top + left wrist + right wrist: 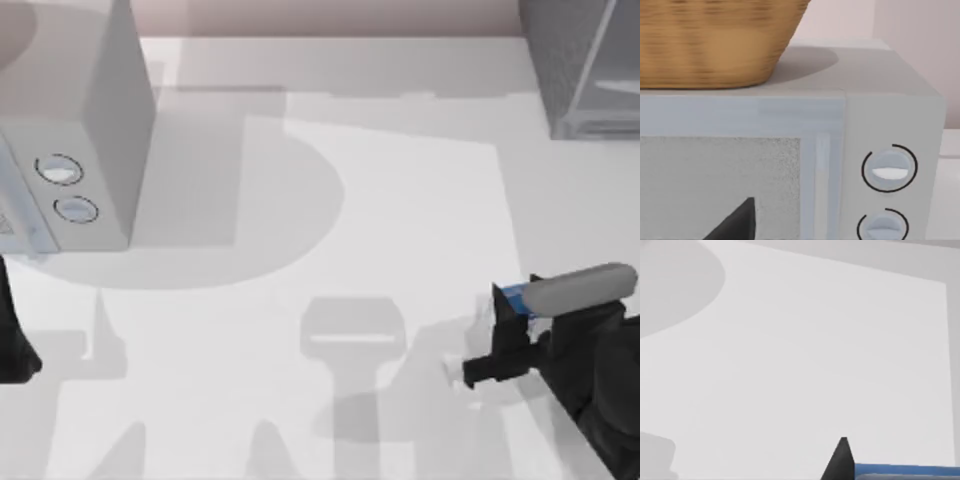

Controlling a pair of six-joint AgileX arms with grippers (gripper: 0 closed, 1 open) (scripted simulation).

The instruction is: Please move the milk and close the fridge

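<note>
From above, the right gripper (500, 335) sits near the table's (420, 230) right edge, toward the near right corner, its dark fingers (508, 312) pressed against the milk (517, 296), of which a strip of blue shows between the finger and the pale grey cylinder of the wrist. The carton is held at the gripper, off to the right side of the table and well apart from the fridge (585, 60), which stands at the far right corner with its paler door panel (610, 95) angled away from the cabinet. At the far left corner stands a light grey box with two round dials (70, 120). The left arm (12, 335) is parked at the left edge.

The left wrist view faces the front of that dialled box (790, 165), with a woven basket (715, 40) resting on its top. A dark fingertip (737, 222) shows; I cannot tell whether this gripper is spread or closed.

The right wrist view looks over bare table (815, 350). One dark fingertip (840, 462) touches the blue edge of the milk (905, 471).
</note>
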